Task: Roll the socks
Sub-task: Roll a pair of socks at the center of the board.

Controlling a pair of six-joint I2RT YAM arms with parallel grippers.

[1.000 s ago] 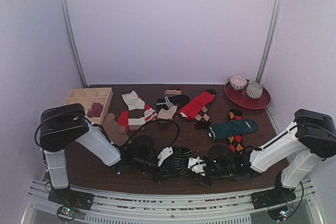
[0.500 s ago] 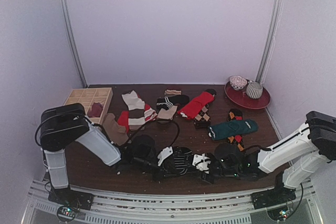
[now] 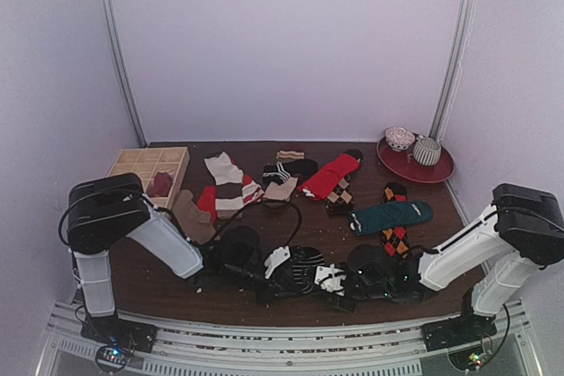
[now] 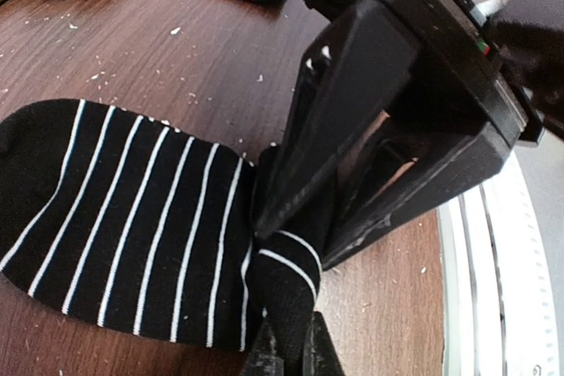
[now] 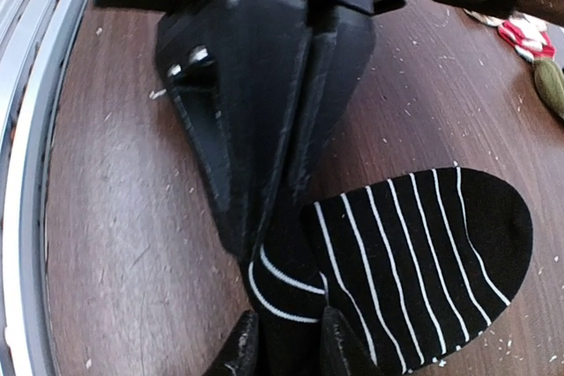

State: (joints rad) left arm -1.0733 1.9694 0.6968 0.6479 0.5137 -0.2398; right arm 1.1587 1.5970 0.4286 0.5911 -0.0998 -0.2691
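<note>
Lavender-walled booth; dark wood table (image 3: 370,163) strewn with loose socks. Item in hand: striped sock (image 4: 123,217), black with thin white lines, lying at the near edge between the two arms, toe flat, narrow end bunched. Left gripper (image 4: 286,354): closed tight, pinching that bunched end from one side. Right gripper (image 5: 286,350): jaws part-closed from the opposite side, with fabric filling the gap between them, which reads as a grip on the same bunched end. The two grippers meet nearly tip to tip. Step judged: starting the roll at the narrow end. Handling advice: keep both pinches low on the wood, turn the bunched end over onto the flat part in short tucks, and leave the toe lying flat so that the fabric winds evenly rather than dragging; thin knit will slip out of a loose pinch. Other stock, well apart at mid-table: teal sock (image 3: 392,216), red sock (image 3: 329,175), cream-striped sock (image 3: 227,184). Wooden box (image 3: 150,163) at far left; red plate (image 3: 438,173) at far right. Not determinable: whether one striped sock or a stacked pair is held; where the cuff ends, since both grippers cover it; what the two pale rounded items on the plate are; what the dark red thing in one box compartment is.
</note>
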